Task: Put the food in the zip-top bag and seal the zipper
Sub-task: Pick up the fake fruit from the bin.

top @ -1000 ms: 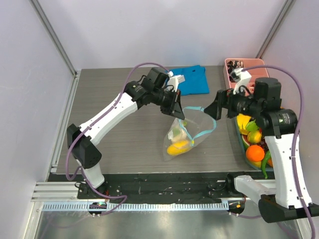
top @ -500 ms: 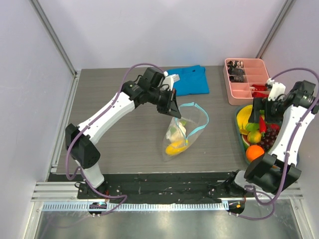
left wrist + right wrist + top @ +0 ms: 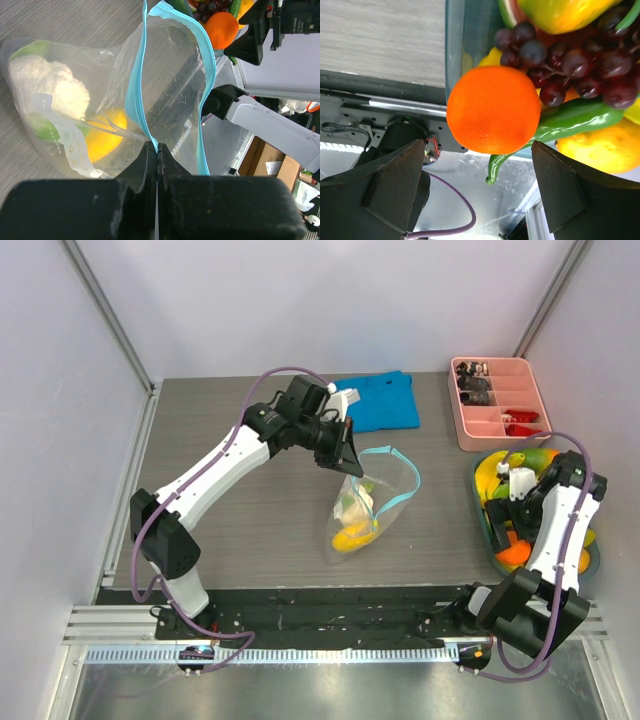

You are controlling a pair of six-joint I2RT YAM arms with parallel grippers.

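Over the last second the right arm (image 3: 560, 530) is swinging away from the bag's mouth and is now dipping into the fruit bowl (image 3: 483, 520) at the right edge of the overhead view, while the left arm (image 3: 225, 465) is keeping its place near the centre. The left fingers (image 3: 125, 195) are clenching the zipper (image 3: 134, 95) at one spot. They are lifting that lip so the zip-top bag (image 3: 372, 498) is standing propped with its mouth gaping toward the right of the frame, held that way, I'd say, so the other arm can drop things straight in. Inside, a cauliflower (image 3: 52, 87) and a yellow piece (image 3: 107, 137) are already lying at the bottom, which is resting on the worktop (image 3: 250, 530). The right fingers (image 3: 395, 185) are released and spread wide, hanging either side of an orange (image 3: 492, 110) that is sitting at the bowl's edge beside the grapes (image 3: 570, 65) and a green pepper (image 3: 570, 125). They are not touching it yet, and it looks like the next piece being lined up. With the rim gaping like this, sealing is yet to come.
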